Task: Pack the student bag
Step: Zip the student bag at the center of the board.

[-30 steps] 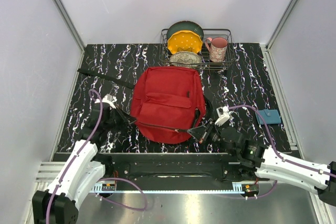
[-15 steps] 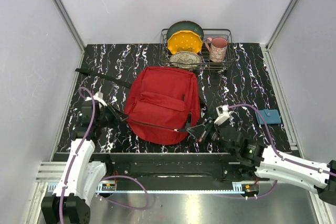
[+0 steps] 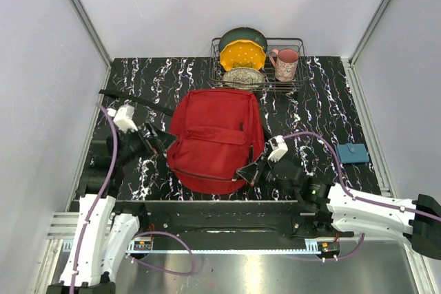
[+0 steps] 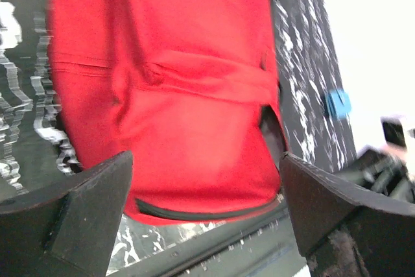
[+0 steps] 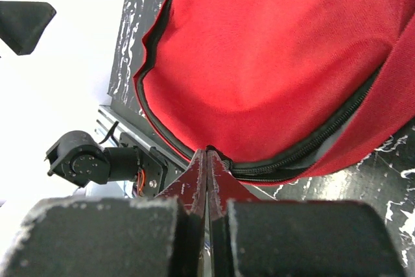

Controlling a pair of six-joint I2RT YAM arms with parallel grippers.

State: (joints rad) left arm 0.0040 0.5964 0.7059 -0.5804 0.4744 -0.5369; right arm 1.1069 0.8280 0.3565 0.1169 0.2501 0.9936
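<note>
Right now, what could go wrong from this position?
The right fingers are shut on the zipper edge of the large red fabric backpack, while the left fingers are spread open and hold nothing. A pull may drag the whole bag rather than open it.
The bag's top lies close to the wire dish rack, so a shove could bump it.

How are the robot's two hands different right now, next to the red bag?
The left gripper is wide open, but the right gripper is pinched shut. The left gripper hangs by the left side of the red bag and seems not to touch it, while the right gripper's tips sit right on the bag's black zipper edge. Both have two black fingers and both point at the bag.
</note>
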